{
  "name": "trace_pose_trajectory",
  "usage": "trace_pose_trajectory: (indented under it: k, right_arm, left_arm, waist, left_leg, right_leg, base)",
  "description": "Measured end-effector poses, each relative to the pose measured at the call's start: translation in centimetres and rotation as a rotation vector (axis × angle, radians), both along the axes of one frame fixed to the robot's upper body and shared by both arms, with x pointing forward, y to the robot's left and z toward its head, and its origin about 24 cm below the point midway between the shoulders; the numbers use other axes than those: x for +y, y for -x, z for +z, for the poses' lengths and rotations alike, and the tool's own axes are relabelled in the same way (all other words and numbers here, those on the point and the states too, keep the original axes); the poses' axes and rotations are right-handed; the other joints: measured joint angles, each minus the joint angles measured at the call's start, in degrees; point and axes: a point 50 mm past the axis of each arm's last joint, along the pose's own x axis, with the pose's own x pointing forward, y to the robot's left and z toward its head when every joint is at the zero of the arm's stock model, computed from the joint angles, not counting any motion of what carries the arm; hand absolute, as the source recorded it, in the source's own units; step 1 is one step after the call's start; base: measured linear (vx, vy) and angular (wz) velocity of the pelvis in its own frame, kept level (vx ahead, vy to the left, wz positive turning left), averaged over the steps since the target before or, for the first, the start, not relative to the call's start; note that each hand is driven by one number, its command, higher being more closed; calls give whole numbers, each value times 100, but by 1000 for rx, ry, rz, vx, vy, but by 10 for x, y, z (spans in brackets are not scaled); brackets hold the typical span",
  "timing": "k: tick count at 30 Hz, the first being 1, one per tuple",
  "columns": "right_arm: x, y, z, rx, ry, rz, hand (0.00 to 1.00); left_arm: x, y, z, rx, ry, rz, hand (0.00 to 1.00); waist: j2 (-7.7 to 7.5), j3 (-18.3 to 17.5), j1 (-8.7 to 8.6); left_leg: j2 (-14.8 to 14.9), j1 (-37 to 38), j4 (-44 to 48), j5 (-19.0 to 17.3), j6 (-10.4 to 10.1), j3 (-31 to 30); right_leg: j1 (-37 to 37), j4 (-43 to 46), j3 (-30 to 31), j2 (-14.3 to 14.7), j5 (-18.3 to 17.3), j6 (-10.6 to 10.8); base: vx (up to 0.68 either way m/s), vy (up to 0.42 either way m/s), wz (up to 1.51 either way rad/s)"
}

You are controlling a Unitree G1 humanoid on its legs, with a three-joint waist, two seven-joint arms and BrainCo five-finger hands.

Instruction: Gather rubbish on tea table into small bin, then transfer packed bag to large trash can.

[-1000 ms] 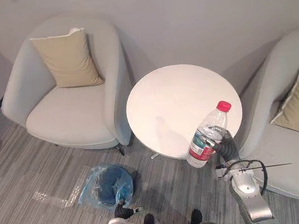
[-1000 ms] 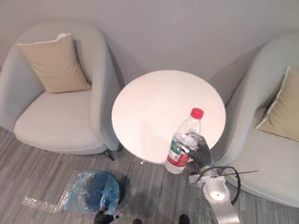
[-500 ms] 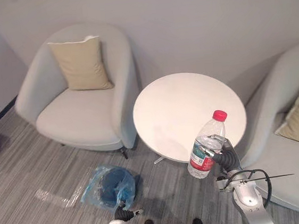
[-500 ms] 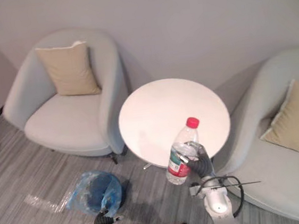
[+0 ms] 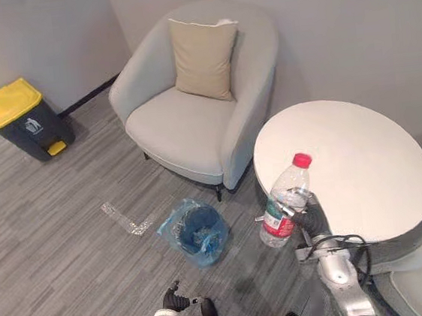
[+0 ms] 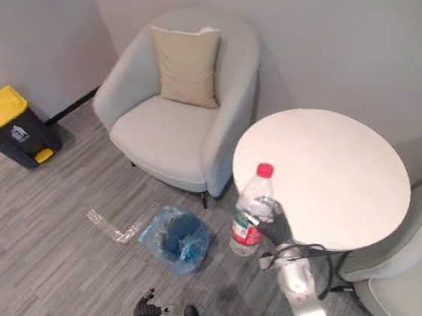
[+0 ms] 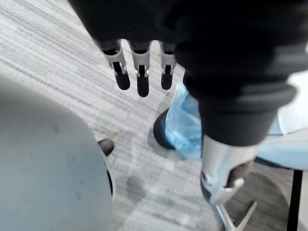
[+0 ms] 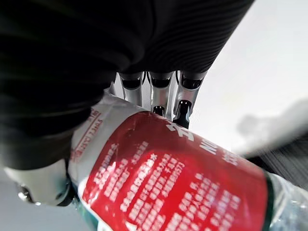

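Right wrist view shows the right hand (image 8: 154,89) curled round the bottle (image 8: 178,178) at its label, held in the air beside the tabletop (image 5: 363,165) edge, near the small bin (image 5: 197,231). It seems light, thin-walled and slippery, so the label band is the best place to grip.

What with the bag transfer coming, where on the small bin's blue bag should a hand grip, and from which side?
Probably the loose blue bag edge bunched over the small bin rim, pinched from above: the bin stands upright on the floor, mouth open upward. The left hand hangs free; the right hand holds the bottle.
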Motion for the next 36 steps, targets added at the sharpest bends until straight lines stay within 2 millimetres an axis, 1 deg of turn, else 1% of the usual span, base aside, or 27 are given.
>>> trace_pose_trajectory:
  k: [1, 2, 3, 4, 5, 7, 8, 9, 10, 11, 12, 14, 15, 17, 19, 20, 22, 25, 27, 29, 31, 32, 34, 36]
  right_arm:
    - [2, 1, -1, 9, -2, 9, 100]
    - [6, 2, -2, 14, -9, 22, 100]
    - [9, 3, -3, 17, -14, 33, 100]
    - [10, 3, -2, 16, -15, 39, 100]
    - [11, 2, -2, 16, -17, 48, 100]
    - [11, 1, -2, 14, -17, 49, 100]
    - [11, 3, -3, 18, -19, 48, 100]
    - [10, 5, -4, 24, -23, 43, 100]
    - [8, 5, -5, 31, -18, 38, 100]
    - [4, 7, -7, 48, -11, 28, 100]
    - [0, 7, -7, 49, -7, 14, 100]
    - [-4, 8, -7, 48, -9, -5, 100]
    - [-7, 9, -7, 52, -9, -16, 100]
    - [-10, 12, -9, 58, -11, -27, 100]
    - [-10, 12, -9, 59, -9, -26, 100]
    - [-10, 12, -8, 57, -10, -26, 100]
    - [-8, 9, -7, 48, -14, -21, 100]
    - [-8, 8, -8, 50, -5, -23, 100]
    - [-4, 6, -13, 73, -2, -6, 100]
    - [2, 5, -18, 94, 3, 22, 100]
    - [8, 4, -23, 112, 37, 54, 100]
    - [12, 2, -29, 134, 68, 83, 100]
    - [16, -6, -33, 148, 120, 120, 100]
    - [20, -22, -26, 109, 181, 159, 100]
  left_arm:
    - [1, 0, 0, 0, 0, 5, 0]
    - [3, 0, 0, 2, -5, 6, 0]
    - [7, 0, 0, 4, -16, 8, 0]
    - [9, 0, 1, 1, -19, 15, 0]
    - [11, 0, 1, 0, -27, 31, 0]
    - [12, -2, 2, -6, -29, 35, 0]
    - [12, -2, 1, 0, -31, 35, 0]
    - [15, 0, 1, 8, -40, 36, 0]
    - [14, -1, 1, 5, -38, 38, 0]
    - [9, 1, -1, 19, -24, 41, 0]
    - [5, 3, -2, 25, -10, 49, 0]
    - [3, 5, -3, 31, 1, 71, 0]
    - [3, 5, -3, 36, 1, 76, 0]
    - [6, 2, -2, 22, -2, 81, 0]
    - [8, -3, 0, 7, -5, 87, 0]
    - [8, -3, 0, 7, -6, 92, 0]
    - [9, -3, 0, 8, -7, 94, 0]
    - [7, -2, 0, 15, -16, 75, 0]
    - [7, -2, 0, 11, -16, 72, 0]
    - [7, -2, 0, 11, -23, 60, 0]
    - [6, -2, 0, 12, -26, 50, 0]
    - [5, -4, 0, 7, -26, 39, 0]
    - [4, -10, 2, -9, -27, 36, 0]
    - [4, -26, 9, -56, -33, 50, 0]
  waist:
    - [9, 31, -7]
    - [-7, 65, -60]
    - [6, 120, -129]
    - [-44, 121, -151]
    - [-135, 116, -147]
    - [-166, 163, -148]
    - [-175, 158, -169]
    - [-341, 110, -204]
    - [-284, 162, -252]
    - [-233, 104, -258]
    - [-94, 37, -189]
    - [14, -2, -194]
    - [45, 3, -199]
    - [-9, 56, -167]
    - [-66, 108, -69]
    - [-74, 111, -51]
    - [-75, 120, -48]
    - [-29, 155, -54]
    - [-35, 163, -45]
    - [-32, 162, -30]
    - [-1, 183, -40]
    - [31, 220, -44]
    - [86, 332, -44]
    - [175, 622, -38]
  left_leg:
    - [-17, 56, 6, -18, 29, -83]
    - [-15, 126, -7, -21, 34, -297]
    - [3, 138, -29, -22, 36, -557]
    - [6, 152, -59, -19, 40, -643]
    - [-1, 177, -89, -13, 45, -683]
    - [-57, 264, -80, -11, 45, -884]
    - [-96, 282, -28, -11, 23, -1002]
    - [-247, 222, 140, -89, -53, -1167]
    - [-253, 236, 268, -146, -97, -1317]
    - [-211, 228, 306, -179, -146, -1433]
    - [-130, 208, 311, -200, -185, -1502]
    - [-12, 127, 355, -247, -260, -1565]
    - [57, 97, 471, -291, -321, -1527]
    - [155, -93, 1113, -352, -412, -1311]
    - [236, -168, 1412, -356, -418, -1067]
    - [237, -169, 1390, -357, -418, -1065]
    - [192, -141, 1221, -359, -415, -1087]
    - [132, 159, 680, -356, -413, -1148]
    - [122, 235, 510, -342, -391, -1054]
    - [107, 278, 363, -297, -318, -916]
    - [90, 244, 274, -263, -264, -854]
    - [90, 162, 284, -242, -231, -803]
    - [84, -68, 379, -228, -208, -788]
    - [88, -601, 669, -216, -184, -816]
  right_leg:
    - [-267, 510, 473, -8, -22, -303]
    - [-565, 1010, 1209, 274, -297, -282]
    - [-716, 1182, 1778, 728, -676, -96]
    - [-793, 1148, 1987, 966, -859, -77]
    - [-886, 876, 2076, 1256, -1018, -151]
    - [-935, 472, 2152, 1466, -1033, -153]
    - [-933, 99, 2291, 1577, -958, -172]
    - [-814, -435, 2460, 1529, -569, -246]
    - [-730, -332, 2320, 1505, -563, -240]
    - [-678, -396, 2159, 1517, -619, -252]
    - [-612, -522, 2042, 1583, -610, -272]
    - [-420, -742, 1835, 1674, -585, -309]
    - [-304, -835, 1733, 1708, -584, -313]
    - [-33, -988, 1604, 1770, -585, -319]
    - [84, -1002, 1638, 1794, -579, -328]
    - [92, -1005, 1664, 1787, -578, -330]
    - [83, -1101, 1763, 1762, -554, -366]
    - [67, -1183, 1810, 1769, -533, -355]
    - [3, -1177, 1937, 1773, -495, -325]
    - [-99, -1177, 2099, 1773, -469, -296]
    - [-213, -1180, 2198, 1774, -447, -278]
    - [-313, -1162, 2243, 1775, -415, -270]
    - [-561, -1055, 2276, 1774, -380, -264]
    - [-1028, -833, 2264, 1765, -332, -267]
  base:
    - [13, 140, 57]
    - [57, 48, 79]
    - [64, 5, 91]
    - [77, -78, 100]
    - [82, -84, 73]
    - [106, -102, 64]
    - [141, -145, 86]
    - [124, -143, 93]
    - [192, -173, 88]
    - [225, -145, 59]
    - [238, -132, 43]
    - [195, -108, 41]
    - [206, -117, 57]
    - [143, -74, 46]
    - [100, -12, 12]
    - [91, 18, -2]
    - [53, 45, -8]
    - [21, 51, -4]
    - [-32, 58, -22]
    - [-51, 32, -38]
    - [-69, 25, -30]
    - [-77, 18, -18]
    - [-138, 16, -7]
    - [-213, 4, 9]
